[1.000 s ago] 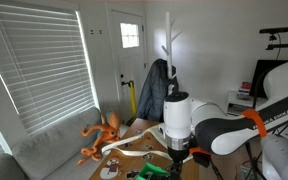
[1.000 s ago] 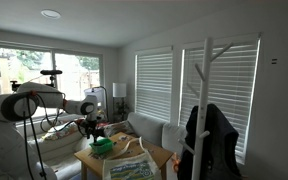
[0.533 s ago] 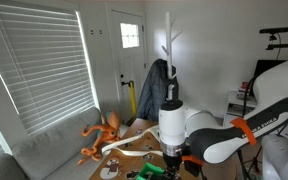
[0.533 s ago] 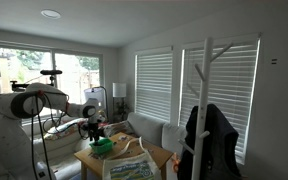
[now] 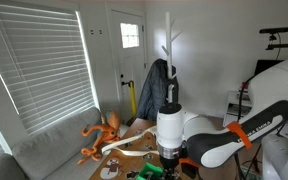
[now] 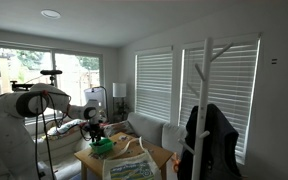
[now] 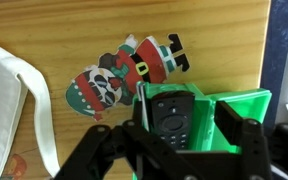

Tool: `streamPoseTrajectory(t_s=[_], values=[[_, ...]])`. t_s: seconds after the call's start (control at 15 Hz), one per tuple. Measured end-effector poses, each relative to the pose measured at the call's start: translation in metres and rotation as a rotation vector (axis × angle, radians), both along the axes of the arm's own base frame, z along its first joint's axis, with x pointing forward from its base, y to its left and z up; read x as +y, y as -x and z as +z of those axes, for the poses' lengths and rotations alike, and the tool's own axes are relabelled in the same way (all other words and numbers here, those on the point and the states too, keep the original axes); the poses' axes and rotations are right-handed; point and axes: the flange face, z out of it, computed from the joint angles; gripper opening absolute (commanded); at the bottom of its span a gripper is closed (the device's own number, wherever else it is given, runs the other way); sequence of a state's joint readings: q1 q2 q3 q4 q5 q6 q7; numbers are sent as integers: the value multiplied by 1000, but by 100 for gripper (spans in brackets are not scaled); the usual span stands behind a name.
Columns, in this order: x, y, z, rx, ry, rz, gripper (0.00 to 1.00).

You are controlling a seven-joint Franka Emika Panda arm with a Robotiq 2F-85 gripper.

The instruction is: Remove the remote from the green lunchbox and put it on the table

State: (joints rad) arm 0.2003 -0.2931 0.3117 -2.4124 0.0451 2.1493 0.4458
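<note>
The green lunchbox (image 7: 212, 118) lies open on the wooden table (image 7: 74, 25). The black remote (image 7: 171, 117) lies inside it, against its left wall, buttons up. My gripper (image 7: 184, 135) is open just above the box, one dark finger on each side of the remote, not touching it. In both exterior views the gripper (image 5: 169, 157) (image 6: 94, 130) hangs low over the green lunchbox (image 5: 147, 172) (image 6: 103, 146) on the table (image 6: 84, 158).
A flat Santa and panda figure (image 7: 124, 72) lies just beyond the box. A white bag (image 7: 9, 100) is at the left. An orange plush octopus (image 5: 104, 135) sits on the grey sofa (image 5: 44, 150). The white printed bag (image 6: 129, 168) lies on the table. A coat rack (image 5: 168, 60) stands behind.
The arm has swung a little to the left in an exterior view and come down closer over the green lunchbox. The remote and box have not moved.
</note>
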Motion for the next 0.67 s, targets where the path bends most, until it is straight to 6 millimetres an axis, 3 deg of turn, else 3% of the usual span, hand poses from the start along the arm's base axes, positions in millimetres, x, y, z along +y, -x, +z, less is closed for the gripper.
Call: streamPoseTrajectory(t_s=[0.13, 0.2, 0.27, 0.67], values=[[0, 0, -1, 0, 1, 18, 41], [0, 0, -1, 0, 2, 25, 23], [0, 0, -1, 2, 2, 32, 17], [0, 0, 0, -1, 4, 54, 17]])
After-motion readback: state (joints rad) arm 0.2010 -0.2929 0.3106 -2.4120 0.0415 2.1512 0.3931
